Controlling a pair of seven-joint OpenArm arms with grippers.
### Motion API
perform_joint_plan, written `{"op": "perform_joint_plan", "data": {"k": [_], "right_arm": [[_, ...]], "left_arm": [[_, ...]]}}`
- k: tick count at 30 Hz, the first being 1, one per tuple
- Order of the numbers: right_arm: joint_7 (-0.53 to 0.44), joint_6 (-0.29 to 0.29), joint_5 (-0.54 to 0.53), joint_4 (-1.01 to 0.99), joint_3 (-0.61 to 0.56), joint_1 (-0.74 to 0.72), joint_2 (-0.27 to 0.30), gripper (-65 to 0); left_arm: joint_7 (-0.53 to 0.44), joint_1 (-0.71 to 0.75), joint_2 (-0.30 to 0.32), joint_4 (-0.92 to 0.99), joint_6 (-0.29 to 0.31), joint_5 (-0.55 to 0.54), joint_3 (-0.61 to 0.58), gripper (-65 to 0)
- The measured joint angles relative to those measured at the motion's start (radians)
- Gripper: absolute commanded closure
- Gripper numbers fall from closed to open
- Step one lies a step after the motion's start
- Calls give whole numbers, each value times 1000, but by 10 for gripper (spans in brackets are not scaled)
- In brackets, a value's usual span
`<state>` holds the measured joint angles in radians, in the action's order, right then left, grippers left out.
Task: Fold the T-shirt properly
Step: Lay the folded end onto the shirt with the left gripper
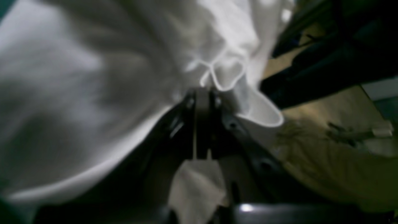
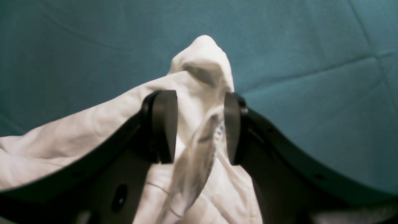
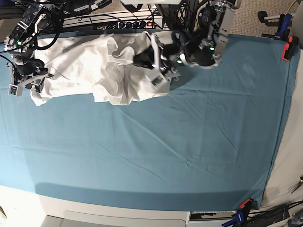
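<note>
No container made out with any surety. White T-shirt (image 3: 142, 90) lies crumpled across the upper left and upper middle of the base view, on the teal cloth (image 3: 156, 146). Left end effector (image 3: 138, 60): jaws drawn together at the shirt's bunched upper-middle part, folds of fabric right at the tips; whether cloth is pinched between them, cannot tell. Right end effector (image 3: 29, 90): jaws partly open, over the shirt's far-left part in the base view. In the right wrist view, a raised fold shows between its fingers (image 2: 163, 127); contact unclear.
</note>
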<state>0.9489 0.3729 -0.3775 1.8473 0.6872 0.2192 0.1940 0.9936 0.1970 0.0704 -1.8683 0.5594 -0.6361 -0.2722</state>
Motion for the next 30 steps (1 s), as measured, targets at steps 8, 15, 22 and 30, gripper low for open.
{"op": "perform_joint_plan", "data": {"k": [8, 15, 22, 30], "right_arm": [[0, 0, -5, 0, 0, 0, 0, -249], [0, 0, -5, 0, 0, 0, 0, -249], [0, 0, -5, 0, 0, 0, 0, -249], [-1, 0, -5, 0, 0, 0, 0, -249]], "left_arm": [[-27, 8, -19, 0, 13, 76, -204, 0], [-26, -2, -23, 0, 21, 85, -198, 0], [-87, -78, -26, -4, -93, 218, -34, 0], [-137, -88, -29, 2, -149, 258, 0, 0]]}}
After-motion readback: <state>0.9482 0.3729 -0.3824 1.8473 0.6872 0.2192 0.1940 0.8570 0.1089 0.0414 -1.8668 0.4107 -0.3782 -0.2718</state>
